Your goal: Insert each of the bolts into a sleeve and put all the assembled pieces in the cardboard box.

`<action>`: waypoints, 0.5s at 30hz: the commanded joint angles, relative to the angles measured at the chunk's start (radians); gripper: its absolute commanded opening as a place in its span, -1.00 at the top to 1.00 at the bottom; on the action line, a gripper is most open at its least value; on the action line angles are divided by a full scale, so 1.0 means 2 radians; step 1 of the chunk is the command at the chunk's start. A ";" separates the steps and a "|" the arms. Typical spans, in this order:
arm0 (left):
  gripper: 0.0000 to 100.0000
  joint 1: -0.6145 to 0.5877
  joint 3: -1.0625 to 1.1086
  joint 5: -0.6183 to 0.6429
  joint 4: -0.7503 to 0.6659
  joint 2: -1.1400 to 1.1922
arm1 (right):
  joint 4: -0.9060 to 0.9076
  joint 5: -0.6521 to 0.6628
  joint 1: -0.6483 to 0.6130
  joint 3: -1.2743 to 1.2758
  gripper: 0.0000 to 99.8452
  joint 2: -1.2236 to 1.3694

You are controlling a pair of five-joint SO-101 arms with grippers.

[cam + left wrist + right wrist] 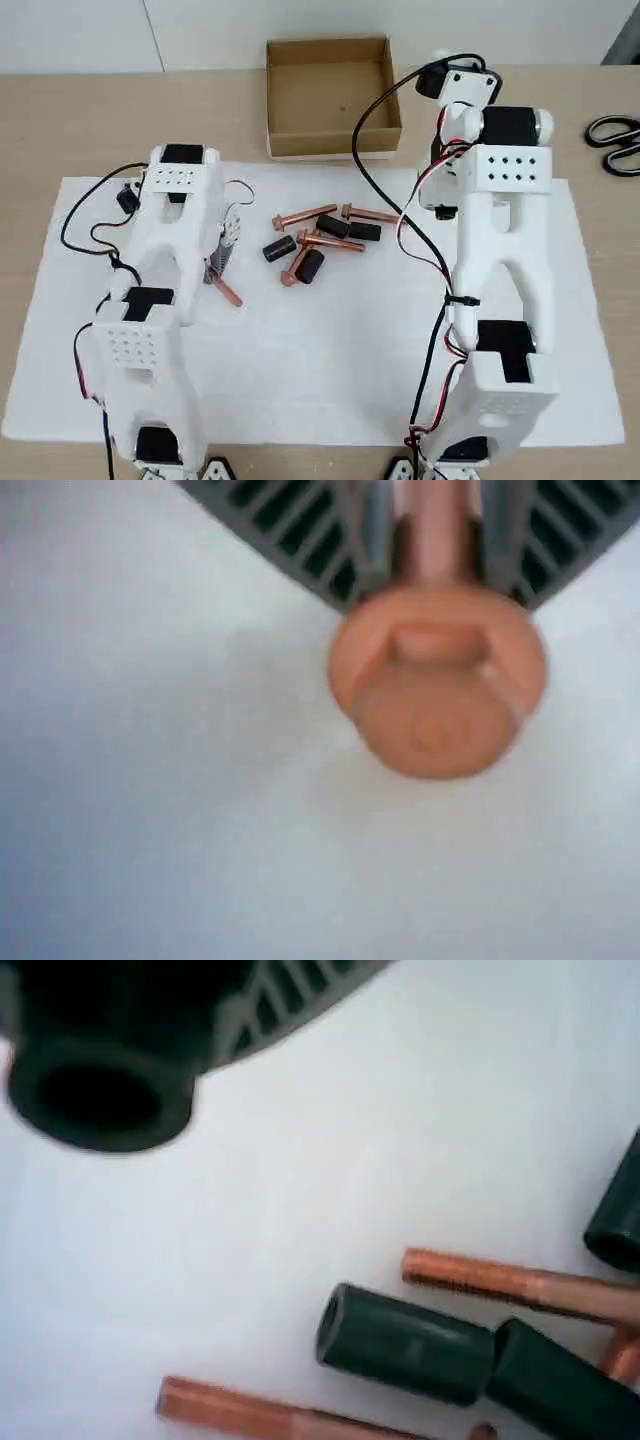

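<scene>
Count from the high view: four loose copper flanged bolts (305, 216) and four loose short black tubular sleeves (279, 248). They are heaped mid-way across the white sheet (330, 360), on the near side of the open brown cardboard box (330, 148).

Fifth bolt (437, 695): my left gripper (435, 550) is clamped on its shank, left of the heap. The left wrist view gives the head end-on.

Fifth sleeve (100, 1095): pinched in my right gripper (150, 1010), bore visible in the right wrist view. From above, my arm covers it.

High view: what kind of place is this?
Probably a workbench or lab table for robot practice: two white robot arms stand at it, with bolts and sleeves on a white sheet and scissors at the edge.
</scene>
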 commanded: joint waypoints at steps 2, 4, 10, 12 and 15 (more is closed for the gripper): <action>0.99 0.041 -0.011 -0.070 0.017 -0.006 | 0.003 0.005 -0.001 -0.002 0.99 -0.022; 0.99 0.048 -0.020 -0.113 0.017 -0.007 | 0.003 0.005 0.000 -0.002 0.99 -0.022; 0.99 0.038 -0.045 -0.295 0.017 -0.007 | 0.003 0.005 0.001 -0.002 0.99 -0.022; 0.99 0.031 -0.054 -0.351 0.017 -0.007 | 0.003 0.005 0.001 -0.002 0.99 -0.022; 0.99 0.015 -0.058 -0.410 0.017 -0.006 | 0.003 0.005 0.001 -0.002 0.99 -0.022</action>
